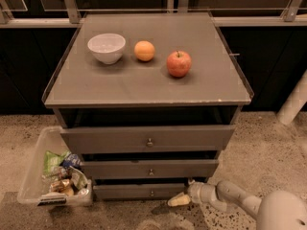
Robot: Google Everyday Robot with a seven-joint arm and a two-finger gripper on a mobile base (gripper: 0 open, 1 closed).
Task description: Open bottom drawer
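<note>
Open floor [120, 215] fronts the bottom drawer [120, 191], with the tool [176, 201] low at its right and a bin [29, 178] left.

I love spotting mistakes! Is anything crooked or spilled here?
Nothing stands out. Bowl, orange and apple sit tidily on the cabinet, drawers look level, and the gripper is low by the bottom drawer, right of its knob.
</note>
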